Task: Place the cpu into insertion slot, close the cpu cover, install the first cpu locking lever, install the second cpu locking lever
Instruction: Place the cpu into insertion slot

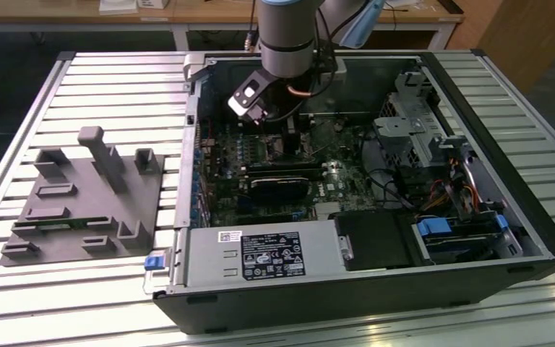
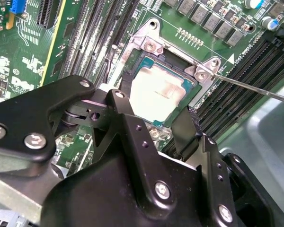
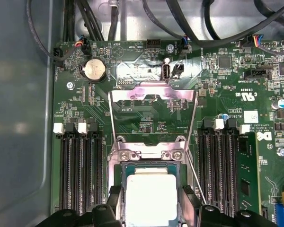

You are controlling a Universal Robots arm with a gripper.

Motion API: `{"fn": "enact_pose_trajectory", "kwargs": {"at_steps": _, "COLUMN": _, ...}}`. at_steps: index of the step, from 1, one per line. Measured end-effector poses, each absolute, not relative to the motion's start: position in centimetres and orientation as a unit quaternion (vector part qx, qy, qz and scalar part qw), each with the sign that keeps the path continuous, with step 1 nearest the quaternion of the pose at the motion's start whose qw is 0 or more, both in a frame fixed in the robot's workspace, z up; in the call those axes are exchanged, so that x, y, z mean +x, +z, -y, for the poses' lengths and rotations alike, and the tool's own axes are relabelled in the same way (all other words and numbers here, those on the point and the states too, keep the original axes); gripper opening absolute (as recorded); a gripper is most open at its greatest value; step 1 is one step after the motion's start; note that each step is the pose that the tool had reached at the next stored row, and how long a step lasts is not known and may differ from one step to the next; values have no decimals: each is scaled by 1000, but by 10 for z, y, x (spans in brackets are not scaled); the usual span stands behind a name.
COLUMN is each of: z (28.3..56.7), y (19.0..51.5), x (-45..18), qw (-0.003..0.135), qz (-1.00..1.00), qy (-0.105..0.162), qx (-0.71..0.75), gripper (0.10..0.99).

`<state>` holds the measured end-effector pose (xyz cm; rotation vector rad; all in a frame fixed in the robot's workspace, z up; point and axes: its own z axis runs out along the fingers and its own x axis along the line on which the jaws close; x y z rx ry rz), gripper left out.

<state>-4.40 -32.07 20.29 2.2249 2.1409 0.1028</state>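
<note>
Chip (image 2: 158,92) top was pale matt metal, smooth and slightly brushed. Socket (image 2: 149,42) rim was bright bare steel with plated screws. Cover (image 3: 154,91) was thin polished sheet metal, mirror-like with a pink glare. Lever rod (image 2: 255,87) was shiny steel wire. Board (image 3: 217,90) was green lacquered laminate, semi-gloss. Pincer (image 2: 154,111) body was black with a smooth satin finish and silver screw heads. Case (image 1: 355,300) was black matt painted metal. Worktop (image 1: 113,79) was ribbed bare aluminium with a satin sheen. Fixture plate (image 1: 84,195) was grey matt plastic. Desk (image 1: 56,11) behind was pale wood.
</note>
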Motion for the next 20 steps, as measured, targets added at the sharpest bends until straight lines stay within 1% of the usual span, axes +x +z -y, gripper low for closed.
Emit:
{"fn": "enact_pose_trajectory", "kwargs": {"at_steps": 9, "z": 321, "y": 204, "x": -44, "qw": 26, "qz": -693, "qy": 33, "qx": 720, "gripper": 612}}
{"fn": "enact_pose_trajectory", "kwargs": {"at_steps": 10, "z": 321, "y": 204, "x": -44, "qw": 26, "qz": -693, "qy": 33, "qx": 720, "gripper": 600}}
{"fn": "enact_pose_trajectory", "kwargs": {"at_steps": 11, "z": 321, "y": 204, "x": -44, "qw": 26, "qz": -693, "qy": 33, "qx": 720, "gripper": 533}}
{"fn": "enact_pose_trajectory", "kwargs": {"at_steps": 12, "z": 321, "y": 204, "x": -44, "qw": 26, "qz": -693, "qy": 33, "qx": 720, "gripper": 533}}
{"fn": "enact_pose_trajectory", "kwargs": {"at_steps": 13, "z": 321, "y": 204, "x": -44, "qw": 26, "qz": -693, "qy": 33, "qx": 720, "gripper": 471}}
{"fn": "enact_pose_trajectory", "kwargs": {"at_steps": 14, "z": 321, "y": 204, "x": -44, "qw": 26, "qz": -693, "qy": 33, "qx": 720, "gripper": 471}}
{"fn": "enact_pose_trajectory", "kwargs": {"at_steps": 16, "z": 321, "y": 204, "x": -44, "qw": 26, "qz": -693, "qy": 33, "qx": 720, "gripper": 353}}
{"fn": "enact_pose_trajectory", "kwargs": {"at_steps": 17, "z": 321, "y": 204, "x": -44, "qw": 26, "qz": -693, "qy": 33, "qx": 720, "gripper": 353}}
{"fn": "enact_pose_trajectory", "kwargs": {"at_steps": 19, "z": 321, "y": 204, "x": -44, "qw": 26, "qz": -693, "qy": 33, "qx": 720, "gripper": 235}}
{"fn": "enact_pose_trajectory", "kwargs": {"at_steps": 20, "z": 321, "y": 204, "x": -44, "qw": 26, "qz": -693, "qy": 33, "qx": 720, "gripper": 235}}
